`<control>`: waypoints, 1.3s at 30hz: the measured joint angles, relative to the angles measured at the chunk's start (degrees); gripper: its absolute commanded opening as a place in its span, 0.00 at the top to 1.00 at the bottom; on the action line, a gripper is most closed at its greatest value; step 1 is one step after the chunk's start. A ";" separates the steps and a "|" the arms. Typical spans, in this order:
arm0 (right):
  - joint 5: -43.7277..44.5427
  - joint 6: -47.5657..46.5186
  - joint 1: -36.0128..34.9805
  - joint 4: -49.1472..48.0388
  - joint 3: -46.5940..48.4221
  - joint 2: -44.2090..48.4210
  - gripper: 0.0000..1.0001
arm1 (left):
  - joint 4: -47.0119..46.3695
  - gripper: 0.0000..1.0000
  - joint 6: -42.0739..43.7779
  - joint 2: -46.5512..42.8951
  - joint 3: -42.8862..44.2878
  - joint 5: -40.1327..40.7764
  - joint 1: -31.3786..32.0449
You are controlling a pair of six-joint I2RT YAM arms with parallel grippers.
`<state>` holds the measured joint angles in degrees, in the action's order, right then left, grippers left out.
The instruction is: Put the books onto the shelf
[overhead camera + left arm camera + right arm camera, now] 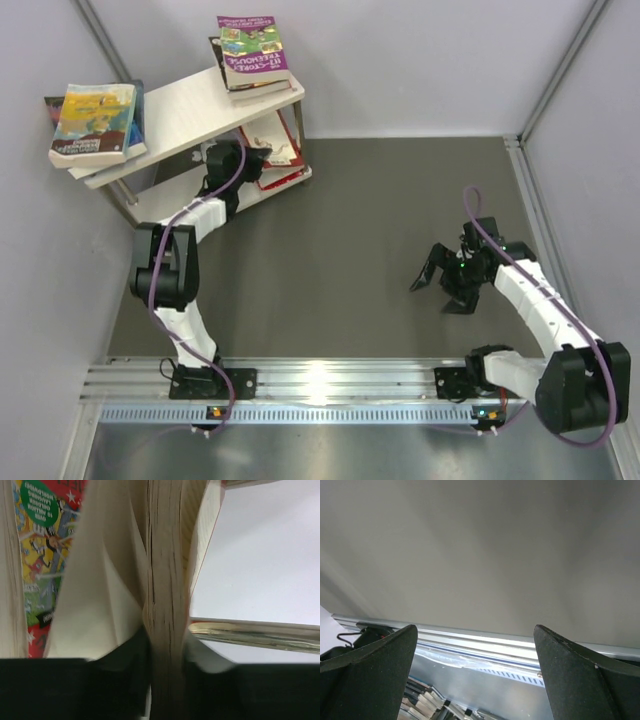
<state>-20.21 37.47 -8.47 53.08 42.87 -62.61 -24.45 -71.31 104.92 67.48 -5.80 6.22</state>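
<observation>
Nearest the overhead camera, the aluminium rail [320, 385] carries both arm bases along the near edge of the table [350, 240]. At far left the shelf [190, 125] stands in the back corner, skewed to the walls. Its top board bears two piles. The left stack [95, 122] is topped by a yellow-and-blue cover and overhangs the board's left end. The right stack [252, 50] is topped by a purple-and-green cover and sits at the board's other end. On the lower board, beneath the right stack, the lower-tier books [278, 150] show red and white covers, the white one tilted. The left gripper [255, 158] reaches in under the top board, level with that lower tier. Its wrist view shows the black fingers [70, 690] pressed together on a paperback [165, 605], page edges toward the lens, the leaves fanning out above the pinch. Whether the paperback rests on the board cannot be told. Left of it is a cartoon-covered book [45, 555] in red, yellow and green. Right of it a silver metal bar [255, 634] of the shelf crosses before the white wall [265, 555]. At the right of the table, well apart from the shelf, the right gripper [440, 288] hangs above the grey surface, jaws spread wide with nothing between them.
</observation>
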 measured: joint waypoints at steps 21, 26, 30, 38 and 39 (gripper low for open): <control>-0.48 0.13 -0.04 -3.96 0.00 -4.59 0.01 | 12.72 0.01 -0.81 -3.43 2.34 -4.90 -1.22; -0.50 0.26 -0.33 -4.35 0.00 -4.59 0.01 | 20.63 0.01 -0.83 -13.81 -2.29 1.33 -0.61; -0.66 0.57 -1.11 -4.90 -0.02 -4.59 0.01 | 25.66 0.01 0.33 -16.28 -1.16 3.15 -1.81; -2.62 1.75 -2.84 -8.26 0.00 -4.63 0.05 | 33.99 0.01 2.54 -18.95 -0.85 5.09 -2.08; -3.58 2.43 -3.50 -9.42 0.28 -4.96 0.10 | 34.93 0.01 2.54 -19.91 -1.38 5.22 -2.08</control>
<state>-23.79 39.90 -11.97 43.66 43.16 -67.57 10.48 -68.77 85.01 66.11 -0.58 4.14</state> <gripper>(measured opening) 0.954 0.985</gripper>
